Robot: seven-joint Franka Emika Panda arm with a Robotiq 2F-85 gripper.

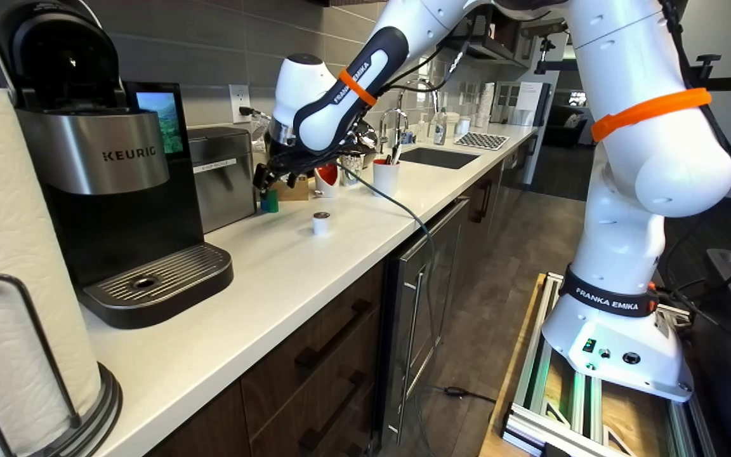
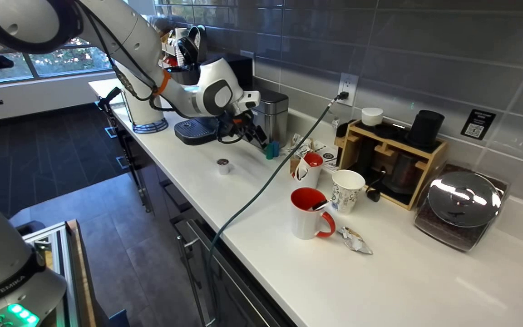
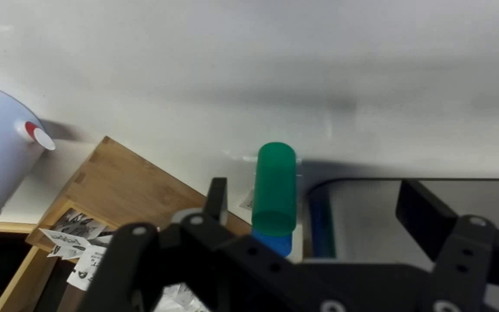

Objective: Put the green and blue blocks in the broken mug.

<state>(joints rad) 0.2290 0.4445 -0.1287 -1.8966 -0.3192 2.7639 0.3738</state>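
Observation:
The green block (image 3: pixel 275 190) is a small upright cylinder on the white counter. The blue block (image 3: pixel 280 243) stands right behind it, partly hidden by the green block and a finger. In both exterior views the green block (image 1: pixel 273 201) (image 2: pixel 269 151) and blue block (image 1: pixel 264 203) (image 2: pixel 275 147) stand side by side. My gripper (image 3: pixel 321 203) is open and empty; it is just above the blocks in both exterior views (image 1: pixel 270 179) (image 2: pixel 260 138). In the wrist view the green block shows between the fingers, nearer the left one. The broken mug (image 2: pixel 307 178), white with red inside, stands nearby; it also shows at the wrist view's left (image 3: pixel 2 117).
A steel bin (image 1: pixel 223 184) stands close beside the blocks. A wooden box (image 3: pixel 132 182) with sachets lies between blocks and broken mug. A coffee pod (image 2: pixel 223 167), red-handled mug (image 2: pixel 303 222) and paper cup (image 2: pixel 347 195) stand on the counter. A cable (image 2: pixel 261 190) crosses the view.

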